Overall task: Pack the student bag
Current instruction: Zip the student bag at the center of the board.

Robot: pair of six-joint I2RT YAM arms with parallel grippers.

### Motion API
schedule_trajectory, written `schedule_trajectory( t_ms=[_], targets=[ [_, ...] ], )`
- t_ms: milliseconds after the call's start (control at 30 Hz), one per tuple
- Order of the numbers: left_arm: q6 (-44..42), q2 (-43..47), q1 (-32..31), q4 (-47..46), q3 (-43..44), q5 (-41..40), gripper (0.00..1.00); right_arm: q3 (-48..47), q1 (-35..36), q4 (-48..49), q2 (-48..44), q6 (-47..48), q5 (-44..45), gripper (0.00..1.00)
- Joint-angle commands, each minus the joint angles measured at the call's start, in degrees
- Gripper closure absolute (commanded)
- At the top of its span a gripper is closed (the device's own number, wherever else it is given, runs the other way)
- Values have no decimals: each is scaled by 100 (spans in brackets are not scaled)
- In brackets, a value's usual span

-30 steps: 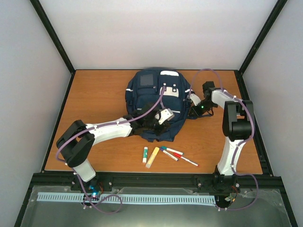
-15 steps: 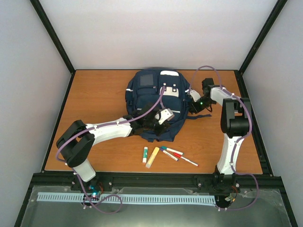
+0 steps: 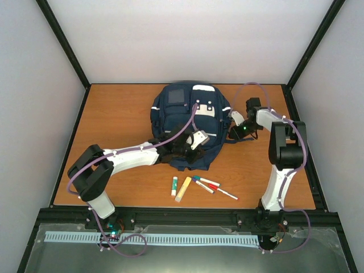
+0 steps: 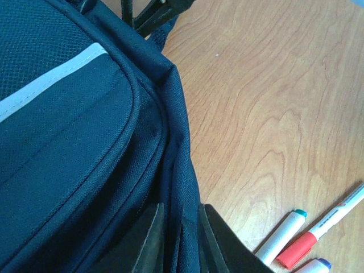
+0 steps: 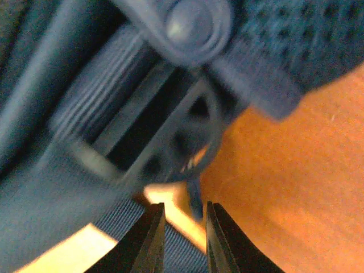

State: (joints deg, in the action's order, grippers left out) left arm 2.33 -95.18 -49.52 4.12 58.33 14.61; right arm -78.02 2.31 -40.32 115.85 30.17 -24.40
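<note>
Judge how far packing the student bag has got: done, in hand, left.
Done: nothing visibly packed; the student bag lies on the table, no opening showing. In hand: the left tool has the bag's near seam between its fingers; the right tool, slightly open, sits by a strap buckle at its right side. Left: the glue stick, yellow stick and markers lie unpacked in front of the bag.

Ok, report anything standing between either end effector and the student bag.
Nothing visible does. The left end effector has the near edge of the student bag between its fingers. The right end effector sits right at the strap buckle on its right side.
</note>
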Motion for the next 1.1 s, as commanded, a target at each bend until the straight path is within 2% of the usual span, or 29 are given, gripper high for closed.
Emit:
schedule_trajectory(
  t_ms=[0,133,267,400,433,467,500,533,567,733,833,900,967,1067],
  targets=[
    [274,199,-93,93,275,-220,73,349,-115,-67,-905,73,9,75],
    [590,300,-93,275,496,-592,54,561,-193,-339,-1635,82,-129,71],
    [694,596,-86,869,899,-1137,37,593,-193,-748,-2445,136,-406,67],
    [726,914,-55,1576,1324,-1875,14,453,-192,-1058,-3217,11,-703,64],
    [763,982,-31,1760,1424,-2069,3,400,-191,-1084,-3394,-57,-778,62],
    [846,1053,13,1928,1525,-2253,1,355,-193,-1066,-3589,-153,-818,55],
    [983,1101,68,2122,1631,-2442,0,342,-193,-1002,-3771,-286,-770,36],
    [1185,1137,160,2384,1756,-2591,0,364,-191,-904,-3985,-368,-704,6],
    [1402,1170,255,2658,1886,-2709,0,401,-178,-831,-4183,-437,-611,1],
    [1967,1072,776,3968,2342,-3282,0,801,-144,-404,-4890,-907,-175,0],
    [1957,1037,1006,4381,2232,-3367,0,1126,-138,-166,-5053,-846,-480,0],
    [1924,1253,1039,4076,1782,-3481,0,1482,-141,9,-5210,-582,-929,0],
    [1774,1639,1049,3613,1263,-3603,0,2092,-159,673,-5533,-1079,-529,0],
    [1647,2234,1049,3202,653,-4263,0,2738,-198,1024,-5971,-709,-629,0]
  ],
)
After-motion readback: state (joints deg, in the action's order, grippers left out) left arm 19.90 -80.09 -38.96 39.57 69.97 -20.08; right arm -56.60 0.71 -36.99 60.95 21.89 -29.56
